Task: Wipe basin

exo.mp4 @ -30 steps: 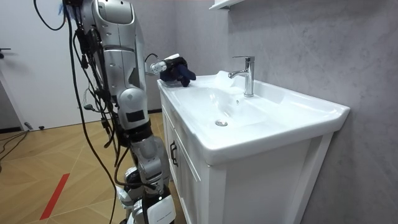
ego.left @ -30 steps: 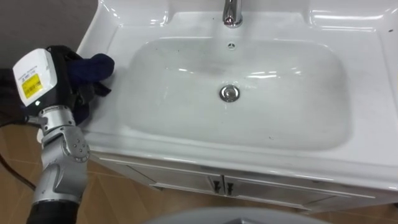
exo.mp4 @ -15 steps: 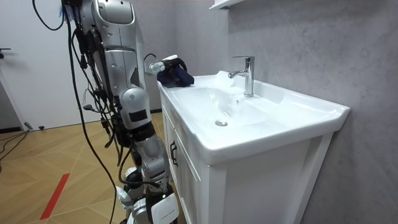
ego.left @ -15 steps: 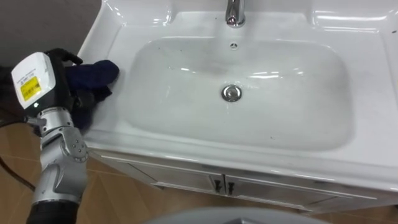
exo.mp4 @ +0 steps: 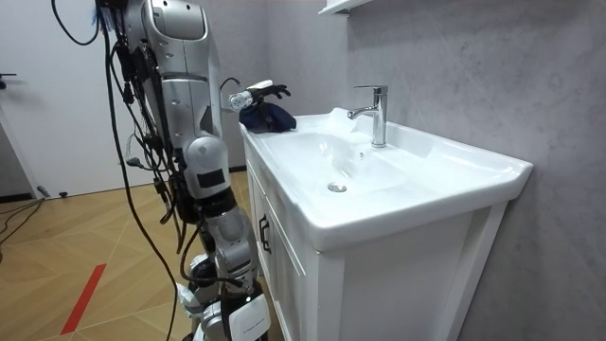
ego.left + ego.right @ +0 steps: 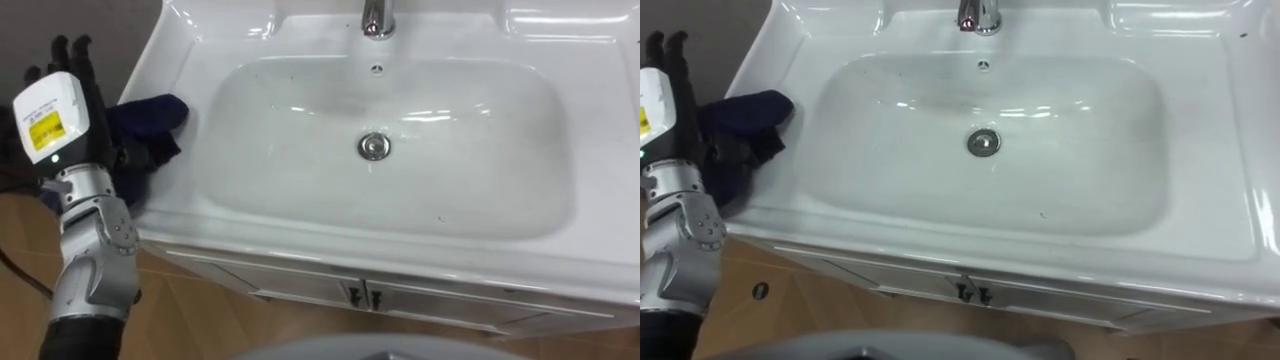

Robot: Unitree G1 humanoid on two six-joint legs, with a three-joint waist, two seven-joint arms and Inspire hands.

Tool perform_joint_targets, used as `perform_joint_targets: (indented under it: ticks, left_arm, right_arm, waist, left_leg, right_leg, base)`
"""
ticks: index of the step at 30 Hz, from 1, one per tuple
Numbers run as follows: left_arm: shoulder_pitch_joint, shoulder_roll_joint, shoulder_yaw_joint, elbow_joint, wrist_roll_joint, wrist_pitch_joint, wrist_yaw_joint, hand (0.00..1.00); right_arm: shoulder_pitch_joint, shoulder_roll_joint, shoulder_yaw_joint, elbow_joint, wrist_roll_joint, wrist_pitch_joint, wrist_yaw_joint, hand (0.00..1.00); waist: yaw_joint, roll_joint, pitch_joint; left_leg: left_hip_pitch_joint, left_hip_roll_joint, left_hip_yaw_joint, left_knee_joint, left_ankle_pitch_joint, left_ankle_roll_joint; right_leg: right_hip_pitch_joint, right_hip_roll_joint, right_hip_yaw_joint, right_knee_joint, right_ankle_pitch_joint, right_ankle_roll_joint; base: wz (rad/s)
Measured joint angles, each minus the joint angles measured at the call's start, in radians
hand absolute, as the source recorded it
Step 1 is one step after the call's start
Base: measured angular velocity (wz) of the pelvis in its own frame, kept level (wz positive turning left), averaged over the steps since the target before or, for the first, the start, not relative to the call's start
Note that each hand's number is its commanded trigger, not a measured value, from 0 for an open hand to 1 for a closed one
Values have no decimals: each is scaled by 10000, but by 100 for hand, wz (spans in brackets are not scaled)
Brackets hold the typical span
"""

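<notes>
The white basin (image 6: 300, 225) has a drain (image 6: 373, 146) in the middle of its bowl and a chrome tap (image 6: 375, 18) at the back. A dark blue cloth (image 6: 150, 118) lies crumpled on the basin's left rim, seen also in the room view (image 5: 267, 116). My left hand (image 6: 85, 90) stands just left of the cloth, off the basin's left edge, open, with fingers (image 6: 78, 50) straight and pointing away from me. It holds nothing. In the room view the left hand (image 5: 260, 93) hovers right above the cloth.
Cabinet doors with small handles (image 6: 358, 296) sit under the basin's front edge. A wooden floor (image 5: 76, 246) spreads around the vanity, where I stand at its front. A grey wall (image 5: 454, 66) backs the basin.
My left hand's fingers have gone from curled on the cloth to straight, letting it go. The cloth stays on the left rim.
</notes>
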Motion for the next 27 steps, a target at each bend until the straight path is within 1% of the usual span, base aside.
perform_joint_targets:
  ticks: [3,6,7,8,9,10,11,12,13,14,15,16,18,19,20,21,22,23,24,26,27]
  left_arm:
    - [-1,-1,-1,-112,-44,-25,0,0]
    - [-1,-4,0,-274,-1141,-191,4,0]
    - [2,-15,1,-279,-1897,-278,3,0]
    - [5,-50,2,-368,-2671,-290,2,0]
    - [5,-77,0,-472,-3165,-305,1,0]
    - [5,-168,0,-745,-4240,-332,1,0]
    - [5,-236,1,-889,-5155,-455,-4,0]
    - [5,-253,1,-934,-5549,-526,-26,0]
    - [3,-267,5,-1040,-6324,-607,-130,0]
    - [3,-266,11,-1054,-7092,-720,-263,0]
    - [5,-266,11,-1066,-7443,-739,-343,0]
    - [7,-268,11,-1082,-8067,-744,-511,0]
    - [6,-268,10,-1085,-9265,-747,-901,0]
    - [6,-274,15,-1104,-9554,-746,-999,0]
    - [7,-281,16,-1239,-10089,-746,-1190,0]
    - [6,-283,14,-1443,-10572,-748,-1409,0]
    - [6,-284,14,-1531,-10790,-752,-1516,0]
    - [4,-285,14,-1600,-11215,-850,-1716,0]
    - [4,-285,13,-1600,-11402,-923,-1797,0]
    - [-4,-285,15,-1600,-11772,-1015,-2130,0]
    - [-4,-285,14,-1600,-11782,-1047,-2224,0]
  right_arm:
    - [17,2,205,15,19,-68,-26,0]
    - [-32,31,282,144,116,-96,-118,0]
    - [-59,30,279,167,108,-111,-148,0]
    - [-80,43,279,164,109,-140,-199,0]
    - [-84,57,280,165,134,-164,-218,0]
    - [-88,67,282,152,234,-196,-234,0]
    - [-126,66,280,146,343,-229,-238,0]
    - [-149,65,275,146,402,-245,-245,0]
    - [-184,69,276,144,499,-253,-241,0]
    - [-181,81,272,135,479,-255,-224,0]
    - [-170,90,272,127,453,-256,-210,0]
    - [-166,110,251,121,402,-256,-199,0]
    - [-195,117,161,74,140,-249,-185,0]
    - [-197,120,153,66,97,-253,-186,0]
    - [-182,134,107,32,77,-261,-189,0]
    - [-176,146,82,3,80,-265,-194,0]
    - [-177,147,81,-19,79,-263,-201,0]
    - [-193,146,78,-20,74,-279,-217,0]
    - [-202,146,77,-22,73,-293,-223,0]
    - [-143,154,74,-26,50,-485,-269,0]
    - [-106,160,72,-21,53,-531,-325,0]
  waist:
    - [7,5,-3]
    - [13,-31,20]
    - [22,-66,43]
    - [31,-61,35]
    - [0,-76,45]
    - [-21,-86,48]
    - [24,-111,58]
    - [50,-103,51]
    - [69,-117,49]
    - [64,-177,38]
    - [62,-189,26]
    - [64,-219,9]
    - [64,-258,3]
    - [61,-276,3]
    - [61,-301,-1]
    - [56,-364,16]
    - [58,-376,15]
    - [64,-389,7]
    - [59,-396,12]
    - [54,-383,4]
    - [56,-379,4]
  left_leg:
    - [31,-3,-30,-9,0,0]
    - [64,-8,-63,-20,0,0]
    - [89,-9,-29,-17,0,0]
    - [91,-10,-21,-12,0,0]
    - [93,-10,-22,-13,0,0]
    - [89,-11,-18,-12,0,0]
    - [83,-17,-15,-13,0,0]
    - [81,-22,-19,-13,0,0]
    - [95,-25,-24,-14,0,0]
    - [102,-31,-26,-12,0,1]
    - [107,-34,-26,-11,0,1]
    - [119,-35,-29,-17,1,1]
    - [123,-34,-28,-14,1,2]
    - [121,-34,-30,-8,1,2]
    - [120,-34,-52,-5,1,2]
    - [115,-31,-55,-1,1,2]
    - [114,-30,-55,3,1,2]
    - [106,-30,-55,7,1,2]
    - [105,-30,-54,7,1,2]
    - [115,-30,-53,17,1,3]
    - [119,-29,-54,17,1,3]
  right_leg:
    - [24,2,3,-7,0,1]
    - [83,4,-18,-8,-3,4]
    - [112,3,-37,-5,-6,9]
    - [115,1,-37,-6,-10,14]
    - [116,1,-27,-10,-14,18]
    - [116,-1,-33,-6,-16,21]
    - [118,-6,-34,-2,-18,24]
    - [120,-8,-30,-1,-20,28]
    - [143,-8,-3,8,-23,32]
    - [149,-8,4,18,-29,43]
    - [168,-8,1,19,-32,47]
    - [167,-4,6,19,-33,49]
    - [162,-7,-37,27,-33,49]
    - [160,-8,-44,26,-33,49]
    - [166,-9,-61,24,-33,49]
    - [161,-7,-65,25,-32,49]
    - [162,-7,-66,25,-32,49]
    - [164,-8,-66,25,-32,49]
    - [164,-8,-64,25,-32,49]
    - [181,-7,-55,25,-31,49]
    - [187,-3,-55,28,-31,48]
  base:
    - [-1]
    - [3]
    - [0]
    - [0]
    - [4]
    - [4]
    - [3]
    - [0]
    - [0]
    - [0]
    - [4]
    - [4]
    - [2]
    - [3]
    - [3]
    - [0]
    - [0]
    - [0]
    - [0]
    - [0]
    - [0]
